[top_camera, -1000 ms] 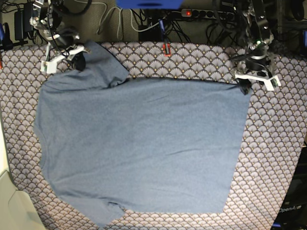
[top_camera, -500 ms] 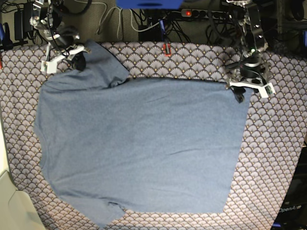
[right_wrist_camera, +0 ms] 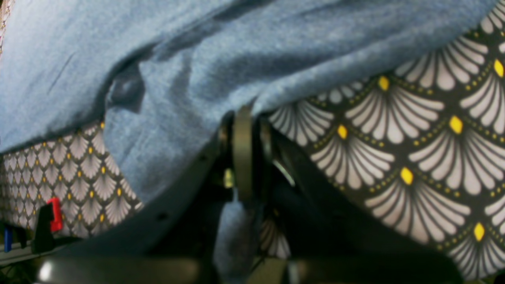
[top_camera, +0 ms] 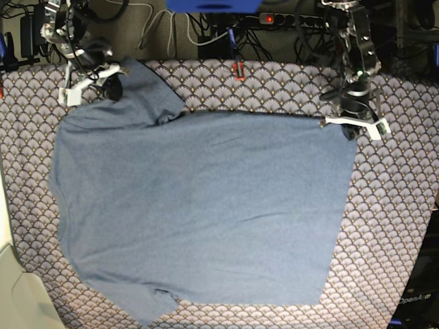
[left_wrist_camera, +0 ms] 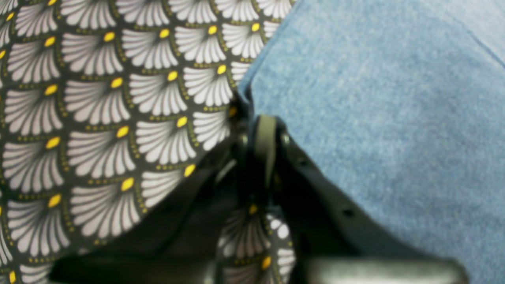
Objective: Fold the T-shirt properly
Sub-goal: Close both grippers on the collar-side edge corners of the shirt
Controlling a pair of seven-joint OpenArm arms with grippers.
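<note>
The slate-blue T-shirt (top_camera: 206, 205) lies spread flat on the tablecloth, plain side up, with no lettering showing. My left gripper (top_camera: 348, 130) is at its far right corner. In the left wrist view this gripper (left_wrist_camera: 260, 122) has its jaws together, pinched at the edge of the T-shirt (left_wrist_camera: 375, 98). My right gripper (top_camera: 113, 88) sits on the far left sleeve. In the right wrist view it (right_wrist_camera: 242, 114) is shut on a bunched fold of the T-shirt (right_wrist_camera: 197, 59), and blue cloth shows between the fingers.
The fan-scale tablecloth (top_camera: 391, 226) covers the table. A power strip and cables (top_camera: 288, 19) run along the back edge, with a small red clip (top_camera: 238, 70) near the middle. A cream surface (top_camera: 14, 288) borders the front left corner.
My left gripper moved in a little toward the shirt's far right corner and closed its jaws there. The right gripper and the shirt's lie are unchanged.
</note>
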